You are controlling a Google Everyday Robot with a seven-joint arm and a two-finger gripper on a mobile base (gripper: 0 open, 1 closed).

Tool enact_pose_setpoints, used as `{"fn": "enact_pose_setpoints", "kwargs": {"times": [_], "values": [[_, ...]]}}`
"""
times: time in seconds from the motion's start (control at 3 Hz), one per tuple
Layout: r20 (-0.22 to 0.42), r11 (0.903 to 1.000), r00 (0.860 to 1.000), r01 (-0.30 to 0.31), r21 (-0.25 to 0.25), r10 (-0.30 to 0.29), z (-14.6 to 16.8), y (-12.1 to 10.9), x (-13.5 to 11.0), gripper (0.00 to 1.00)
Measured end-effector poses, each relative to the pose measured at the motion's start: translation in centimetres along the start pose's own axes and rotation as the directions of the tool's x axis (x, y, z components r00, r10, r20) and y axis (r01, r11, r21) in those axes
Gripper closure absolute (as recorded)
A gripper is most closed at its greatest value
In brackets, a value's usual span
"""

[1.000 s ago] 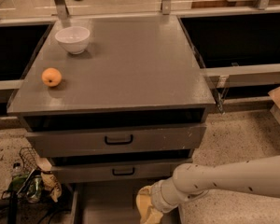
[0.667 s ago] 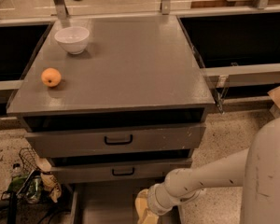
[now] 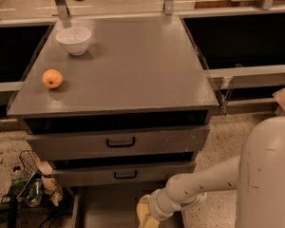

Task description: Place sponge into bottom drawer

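Observation:
The pale yellow sponge hangs at the bottom edge of the view, over the right part of the open bottom drawer, a grey tray pulled out below the cabinet. My gripper is at the end of the white arm, right against the sponge and shut on it. Most of the gripper is cut off by the bottom edge. I cannot tell whether the sponge touches the drawer floor.
An orange fruit and a white bowl sit on the grey cabinet top. The two upper drawers with black handles are closed. A wire basket with bags lies on the floor at left. My arm's thick link fills the lower right.
The arm's upper link has swung in close at the lower right. The gripper and the sponge stay almost where they were over the bottom drawer.

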State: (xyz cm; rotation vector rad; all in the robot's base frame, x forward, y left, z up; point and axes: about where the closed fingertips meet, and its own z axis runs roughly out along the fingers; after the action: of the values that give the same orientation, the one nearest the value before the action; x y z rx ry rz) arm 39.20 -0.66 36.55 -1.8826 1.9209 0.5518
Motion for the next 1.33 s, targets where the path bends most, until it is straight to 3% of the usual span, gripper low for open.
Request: {"fn": "enact_pose_setpoints", "kwargs": {"times": [0.33, 0.67, 1.0, 1.33], "values": [[-0.001, 0.9972, 0.997, -0.074, 0.014, 0.074, 5.9, -0.5, 3.1, 1.0], [0.0, 0.9968, 0.997, -0.077, 0.021, 0.077, 6.0, -0.5, 3.1, 1.0], [0.005, 0.9898, 0.994, -0.113, 0.087, 0.113, 6.7, -0.6, 3.7, 1.0], [-0.006, 0.9713, 0.988, -0.15, 0.185, 0.154, 7.1, -1.2, 4.7, 1.0]]}}
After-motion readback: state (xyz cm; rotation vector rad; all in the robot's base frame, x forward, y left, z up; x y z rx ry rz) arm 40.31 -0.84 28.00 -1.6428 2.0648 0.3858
